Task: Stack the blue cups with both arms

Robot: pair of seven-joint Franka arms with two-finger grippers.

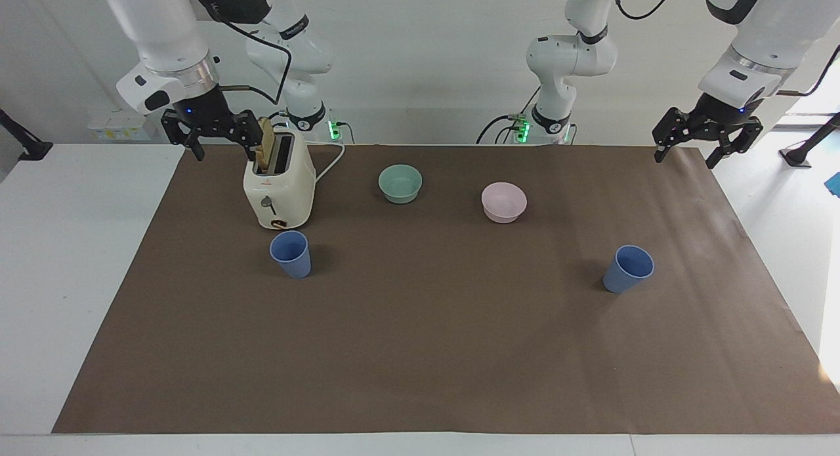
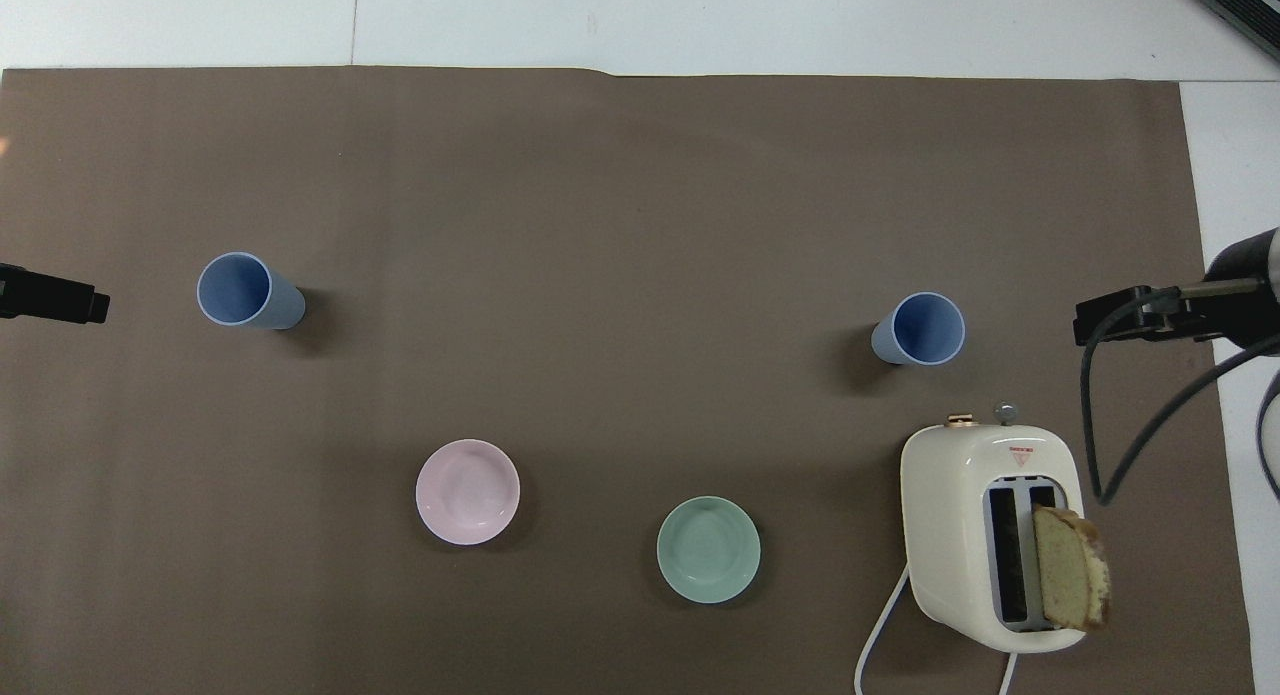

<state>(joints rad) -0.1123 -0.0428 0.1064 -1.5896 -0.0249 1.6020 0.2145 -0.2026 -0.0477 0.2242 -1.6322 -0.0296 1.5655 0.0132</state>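
Two blue cups stand upright on the brown mat, well apart. One cup (image 1: 290, 254) (image 2: 920, 328) stands next to the toaster, farther from the robots than it. The other cup (image 1: 629, 269) (image 2: 245, 291) stands toward the left arm's end. My right gripper (image 1: 224, 151) (image 2: 1135, 315) is open and empty, raised over the mat's edge beside the toaster. My left gripper (image 1: 686, 155) is open and empty, raised over the mat's corner at the left arm's end. Only its tip (image 2: 55, 300) shows in the overhead view.
A cream toaster (image 1: 279, 187) (image 2: 990, 535) with a bread slice (image 2: 1070, 567) in one slot stands near the robots, its cord trailing toward them. A teal-green bowl (image 1: 400, 183) (image 2: 708, 549) and a pink bowl (image 1: 504, 202) (image 2: 467, 491) sit nearer to the robots than the cups.
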